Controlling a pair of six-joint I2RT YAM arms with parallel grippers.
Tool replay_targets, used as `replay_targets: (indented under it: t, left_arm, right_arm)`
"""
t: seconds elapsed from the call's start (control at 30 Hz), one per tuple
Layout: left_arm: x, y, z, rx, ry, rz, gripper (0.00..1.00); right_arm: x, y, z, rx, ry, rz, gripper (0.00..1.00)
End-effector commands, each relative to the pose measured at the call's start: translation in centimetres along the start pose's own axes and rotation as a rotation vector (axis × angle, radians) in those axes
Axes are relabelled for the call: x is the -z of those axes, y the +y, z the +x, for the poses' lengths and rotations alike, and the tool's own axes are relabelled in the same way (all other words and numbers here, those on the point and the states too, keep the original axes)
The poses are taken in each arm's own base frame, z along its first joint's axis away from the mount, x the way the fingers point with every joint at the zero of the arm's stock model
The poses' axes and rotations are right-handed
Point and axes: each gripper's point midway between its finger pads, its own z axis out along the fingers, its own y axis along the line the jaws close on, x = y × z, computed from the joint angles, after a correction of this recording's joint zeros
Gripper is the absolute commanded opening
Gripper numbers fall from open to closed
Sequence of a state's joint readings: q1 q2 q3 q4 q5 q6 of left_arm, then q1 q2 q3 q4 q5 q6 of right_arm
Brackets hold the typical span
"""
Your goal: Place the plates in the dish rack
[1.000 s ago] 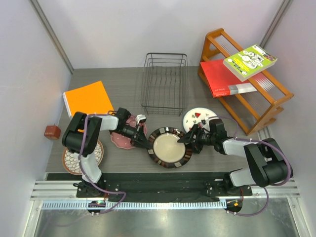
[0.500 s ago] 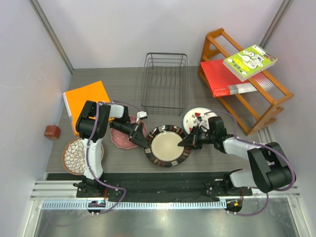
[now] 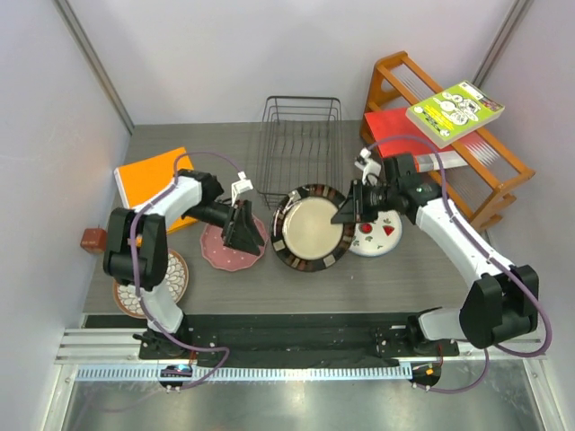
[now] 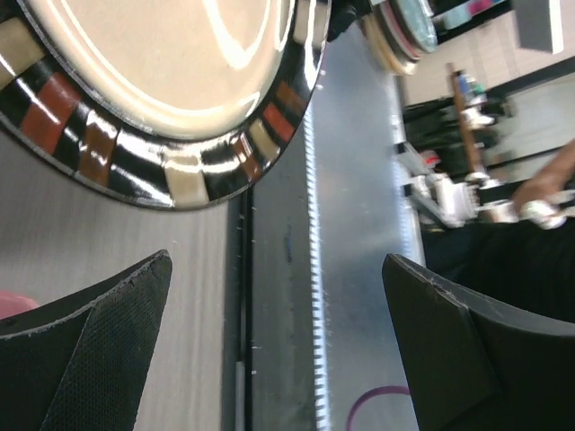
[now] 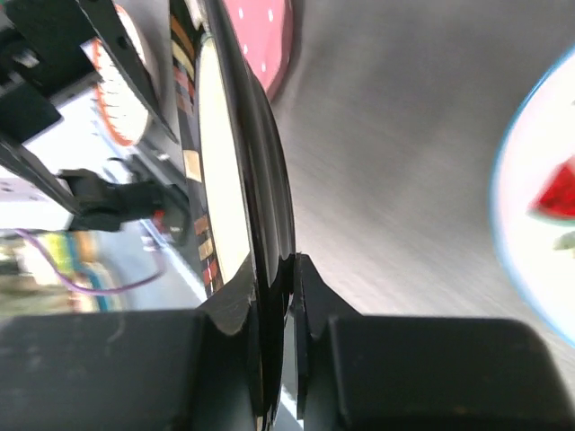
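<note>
Plates number four. The dark-rimmed plate [image 3: 313, 230] is partly tipped up just in front of the dish rack [image 3: 299, 148], not in it, with its cream face turned toward the left arm. Its rim is a band of red, tan and black blocks. The right gripper [image 3: 345, 214] has its jaws clenched on the plate's right rim. In the right wrist view the rim runs edge-on between the two fingers [image 5: 99, 368]. Whether the lower rim touches the counter [image 3: 269, 292] cannot be told.

The pink plate [image 3: 232, 250], with white dots, lies flat just left of it. The white plate [image 3: 379, 235], with red fruit motifs, lies flat just right of it, under the right wrist. The brown-rimmed plate [image 3: 148, 283] lies flat at the near left, partly under the left arm.

The right arm rises from its base, bends at the elbow and turns its wrist leftward. The left arm reaches forward, then angles right. The left gripper [image 3: 243, 232] sits high over the pink plate, its jaws spread wide and holding nothing.

One orange folder [image 3: 154, 177] lies at the far left, and one small reddish block [image 3: 92, 240] lies beside the counter's left edge. The wooden shelf [image 3: 467, 193] carries two books. The print on the green book [image 3: 454, 113] and on the spine of the red book [image 3: 402, 142] is too small to read.
</note>
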State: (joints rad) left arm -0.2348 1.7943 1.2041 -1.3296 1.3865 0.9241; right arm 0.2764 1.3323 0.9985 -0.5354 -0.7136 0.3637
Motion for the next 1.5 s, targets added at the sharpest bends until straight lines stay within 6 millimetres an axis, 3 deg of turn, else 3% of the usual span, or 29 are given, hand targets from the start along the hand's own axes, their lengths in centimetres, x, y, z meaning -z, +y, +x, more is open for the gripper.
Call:
replay_targets:
  t: [0.0,0.03,0.07,0.1,0.13,0.17,0.2,0.23,0.27,0.3,0.33,0.37,0.4,0.43,0.47,0.5,0.53,0.57,0.6,0.7,0.83,1.03,1.47]
  left_arm:
    - [2.1,-5.2,-1.5,0.167,0.019,-0.073,0.99]
    - [2.8,-3.9,-1.5,0.154,0.054,-0.176,0.99]
    - [3.4,-3.4,-2.1,0.131,0.047,-0.296,0.99]
    - [4.3,-1.5,-4.8,0.042,-0.025,-0.431,0.99]
    - [6.0,0.9,-4.9,0.012,-0.029,-0.622,0.99]
    - [7.1,1.5,-6.4,-0.047,-0.071,-0.713,0.99]
    - [8.3,1.5,-8.8,-0.114,-0.152,-0.797,1.00]
    - [10.6,2.6,-10.0,-0.123,-0.187,-0.954,1.00]
    - [11.7,2.8,-11.4,-0.131,-0.231,-1.017,0.99]
    - [12.8,3.2,-11.9,-0.109,-0.254,-1.083,0.99]
    - [13.8,3.2,-12.5,-0.055,-0.303,-1.140,1.00]
    - [16.0,3.5,-13.2,-0.030,-0.355,-1.268,0.99]
    - [16.7,3.3,-13.5,-0.019,-0.381,-1.303,0.99]
    - [17.3,3.1,-13.6,0.007,-0.423,-1.331,0.99]
    - [18.9,3.6,-13.6,0.022,-0.471,-1.424,0.99]
    - [19.3,3.4,-13.6,0.021,-0.496,-1.446,0.99]
    - [20.2,2.8,-13.6,0.016,-0.534,-1.487,1.00]
    - [20.9,2.5,-13.8,0.044,-0.601,-1.519,0.99]
    - [22.2,2.6,-13.2,0.076,-0.636,-1.593,0.99]
    - [23.4,2.1,-12.6,0.099,-0.683,-1.658,0.99]
    - [24.4,2.2,-11.6,0.112,-0.683,-1.726,0.99]
    - [23.5,2.7,-10.7,0.140,-0.687,-1.688,0.99]
    - [24.0,3.4,-10.2,0.168,-0.687,-1.728,1.00]
  right_arm:
    - [4.3,5.5,-5.4,0.313,-0.080,-0.013,0.01]
    - [4.7,5.6,-6.9,0.355,-0.112,0.017,0.01]
    - [5.5,7.2,-9.8,0.410,-0.171,0.020,0.01]
    - [5.8,7.5,-11.6,0.430,-0.206,0.051,0.01]
    - [7.8,8.8,-15.3,0.465,-0.324,0.125,0.01]
    - [7.1,7.8,-17.3,0.451,-0.343,0.179,0.01]
    - [7.5,7.9,-19.3,0.457,-0.393,0.215,0.01]
    - [9.4,9.1,-22.4,0.473,-0.501,0.271,0.01]
    - [8.3,7.9,-24.1,0.453,-0.506,0.305,0.01]
    - [8.5,8.4,-25.7,0.462,-0.549,0.314,0.01]
    - [10.0,9.2,-28.2,0.471,-0.637,0.361,0.01]
    - [9.9,9.5,-29.3,0.475,-0.667,0.383,0.01]
    - [8.2,8.7,-30.6,0.474,-0.671,0.412,0.01]
    - [9.3,10.5,-32.0,0.495,-0.741,0.417,0.01]
    - [10.4,9.6,-33.3,0.468,-0.812,0.525,0.01]
    - [9.7,9.4,-34.4,0.464,-0.846,0.556,0.01]
    - [9.6,10.4,-34.7,0.465,-0.885,0.569,0.01]
    - [11.0,9.0,-35.4,0.404,-0.967,0.712,0.01]
    - [11.1,9.2,-36.1,0.386,-1.027,0.750,0.01]
    - [11.4,9.3,-36.3,0.356,-1.122,0.889,0.01]
    - [10.3,8.5,-36.9,0.351,-1.164,0.987,0.01]
    - [9.9,7.4,-37.1,0.331,-1.193,1.105,0.01]
    - [4.9,2.8,-37.2,0.335,-1.081,1.129,0.01]
